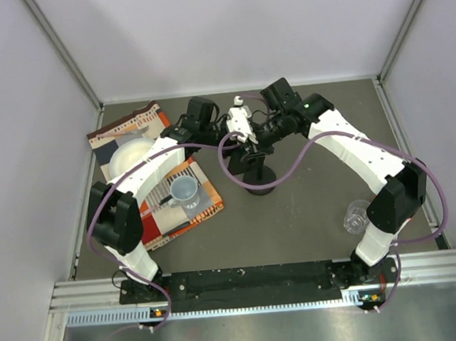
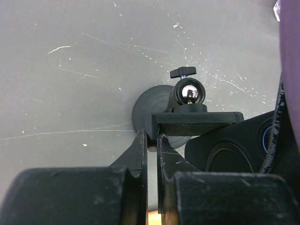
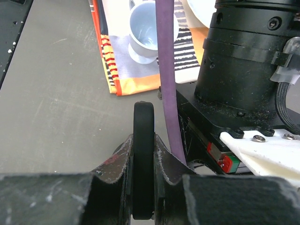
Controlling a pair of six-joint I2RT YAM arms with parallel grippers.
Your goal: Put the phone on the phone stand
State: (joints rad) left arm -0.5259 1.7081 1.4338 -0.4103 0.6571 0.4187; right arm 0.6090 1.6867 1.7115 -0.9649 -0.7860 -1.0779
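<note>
Above the phone stand [image 1: 258, 185], right pincer [image 3: 143, 140] clamps the phone [image 3: 143, 117] (edge-on); left pincer [image 2: 151, 137] hold unclear.

Right wrist: phone [image 3: 143, 117] seen edge-on only, lower end buried between right tool [image 3: 143, 138] fingers. Left wrist: cannot resolve whether left tool [image 2: 151, 136] grips anything. Top view: both cover the phone stand [image 1: 258, 185] head

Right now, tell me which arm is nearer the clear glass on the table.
Right. The right arm rises just beside the clear glass, near its own base. The left arm stands on the other side, over the patterned cloth.
</note>
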